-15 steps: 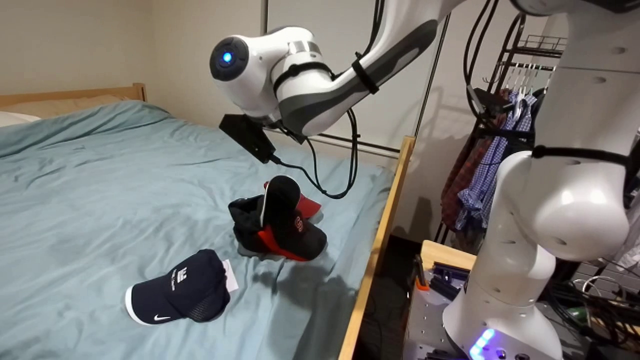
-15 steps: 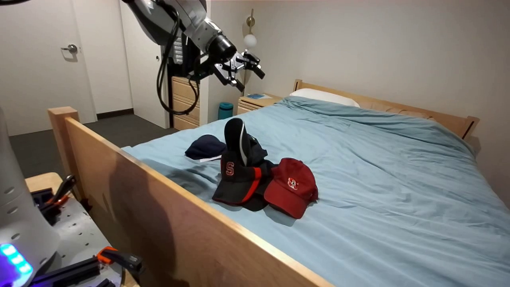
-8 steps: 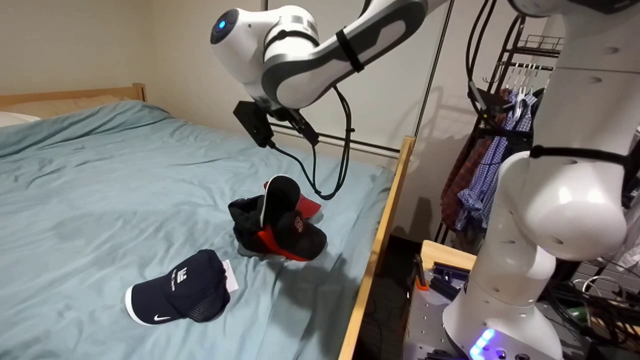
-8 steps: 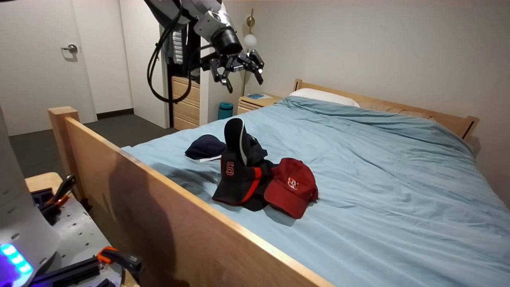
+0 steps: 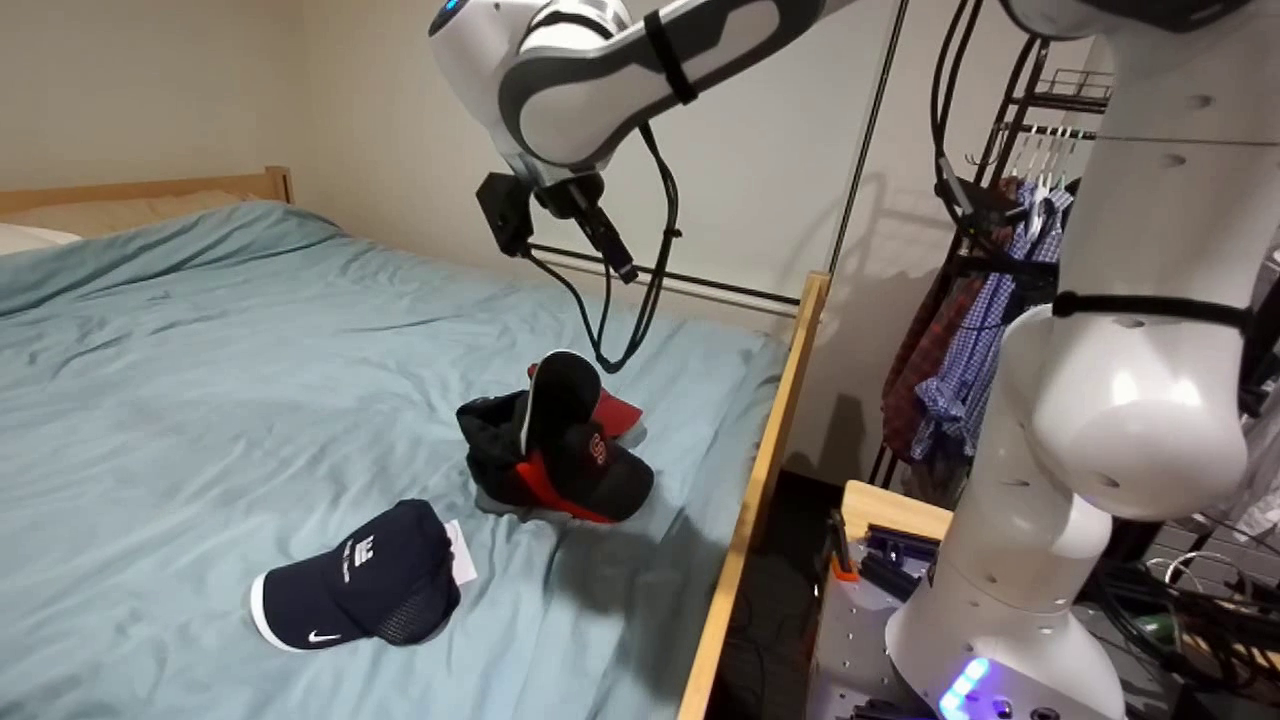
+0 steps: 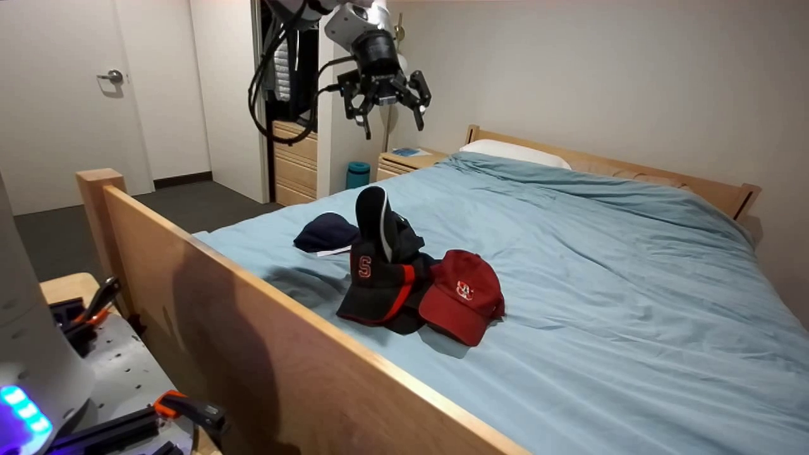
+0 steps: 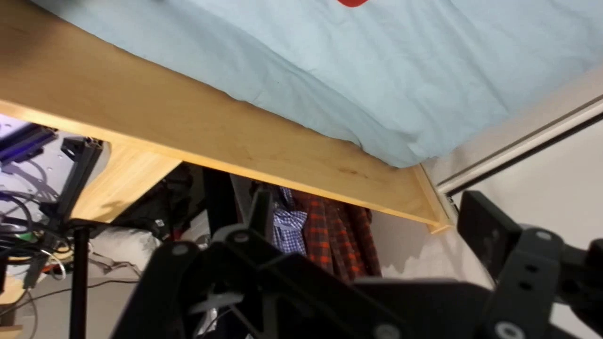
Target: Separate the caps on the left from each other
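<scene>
A black cap with a red stripe and an S logo (image 6: pixel 373 287) lies on the bed, and it also shows in an exterior view (image 5: pixel 607 475). A second black cap (image 6: pixel 371 218) with a white-edged brim sticks up on top of it, touching it. A red cap (image 6: pixel 464 297) lies against them; its tip shows at the wrist view's top edge (image 7: pixel 352 2). A navy cap (image 5: pixel 365 575) lies apart, and it also shows in an exterior view (image 6: pixel 325 234). My gripper (image 6: pixel 394 128) is open and empty, high above the bed, fingers pointing down. Its fingers also show in the wrist view (image 7: pixel 370 205).
A wooden footboard (image 6: pixel 284 316) runs between the robot base and the bed, and it also shows in the wrist view (image 7: pixel 212 122). A wall with a sliding door (image 5: pixel 800 170) stands beside the bed. A clothes rack (image 5: pixel 1000 300) stands behind the arm.
My hand has moved sideways and tilted so that its fingers point more downward. In an exterior view it has moved slightly right. The fingers stay open. The caps have not moved.
</scene>
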{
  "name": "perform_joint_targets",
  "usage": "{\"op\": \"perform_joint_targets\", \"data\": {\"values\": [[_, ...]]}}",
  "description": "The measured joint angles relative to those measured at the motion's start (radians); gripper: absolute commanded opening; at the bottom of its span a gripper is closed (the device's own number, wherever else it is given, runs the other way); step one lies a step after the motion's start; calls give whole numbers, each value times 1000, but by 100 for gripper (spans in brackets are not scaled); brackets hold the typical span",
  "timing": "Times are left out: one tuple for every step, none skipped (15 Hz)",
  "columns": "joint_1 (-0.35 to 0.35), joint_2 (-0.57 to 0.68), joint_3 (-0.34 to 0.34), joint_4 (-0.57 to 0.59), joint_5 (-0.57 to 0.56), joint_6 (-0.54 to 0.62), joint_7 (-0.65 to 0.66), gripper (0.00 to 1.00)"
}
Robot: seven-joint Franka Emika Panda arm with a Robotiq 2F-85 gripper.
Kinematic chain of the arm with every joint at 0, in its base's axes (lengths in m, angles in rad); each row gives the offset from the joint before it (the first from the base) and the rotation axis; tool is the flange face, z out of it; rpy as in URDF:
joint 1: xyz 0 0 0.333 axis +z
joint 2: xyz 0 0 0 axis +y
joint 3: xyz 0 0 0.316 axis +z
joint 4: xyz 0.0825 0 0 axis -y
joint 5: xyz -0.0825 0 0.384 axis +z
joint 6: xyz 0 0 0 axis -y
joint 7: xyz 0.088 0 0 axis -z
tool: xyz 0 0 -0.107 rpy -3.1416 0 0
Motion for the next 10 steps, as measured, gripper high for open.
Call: {"op": "perform_joint_targets", "data": {"values": [[-11,17,-11,35,31,0,0,100],[-22,40,-25,73,64,0,0,100],[-21,65,-52,109,101,3,0,100],[-10,94,-92,144,145,7,0,100],[11,129,-145,178,197,19,-1,100],[42,167,-207,206,255,41,-1,93],[85,207,-280,228,322,80,-1,95],[139,251,-361,245,401,130,-2,96],[196,297,-440,256,488,187,-2,99],[249,340,-507,262,573,243,-2,100]]}}
